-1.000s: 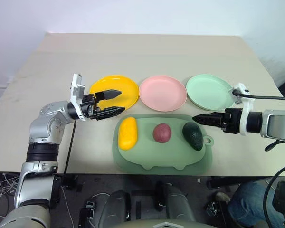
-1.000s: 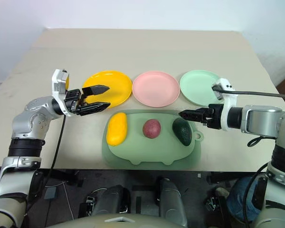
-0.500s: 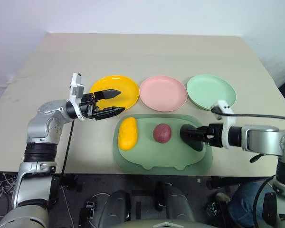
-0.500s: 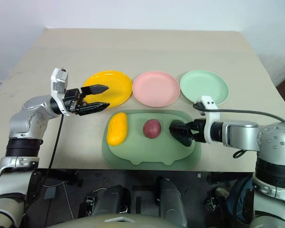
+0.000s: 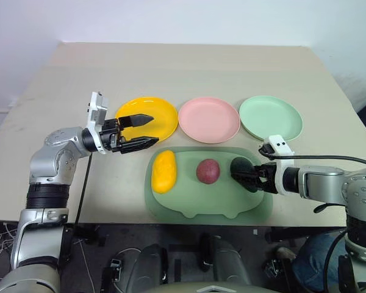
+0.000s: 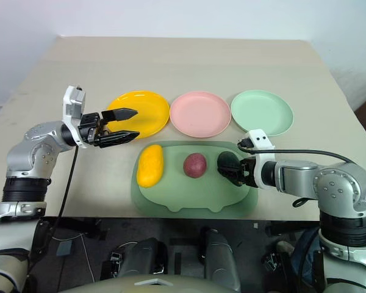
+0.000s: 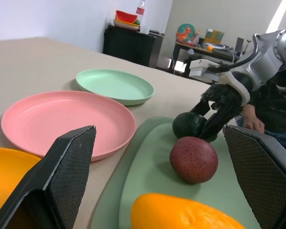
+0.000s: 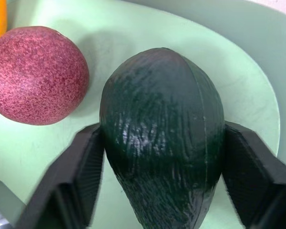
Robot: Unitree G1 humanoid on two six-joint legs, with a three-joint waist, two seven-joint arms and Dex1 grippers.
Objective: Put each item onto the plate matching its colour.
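Green avocado (image 8: 162, 138) on the mat (image 5: 189, 198), clamped between the right gripper (image 8: 163, 183) fingers; its smooth, tapered skin could slip out on lifting; left gripper (image 5: 145, 130) spread, empty.

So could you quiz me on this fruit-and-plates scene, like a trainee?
1. True or false: the right gripper is shut on the avocado.
2. Which plate lies nearest the left gripper: a) yellow plate b) pink plate c) mint plate?
3. Fill in: the yellow fruit and red fruit rest on the green ____.

Key: 1 true, its fingers press both sides. 2 a. 3 mat.
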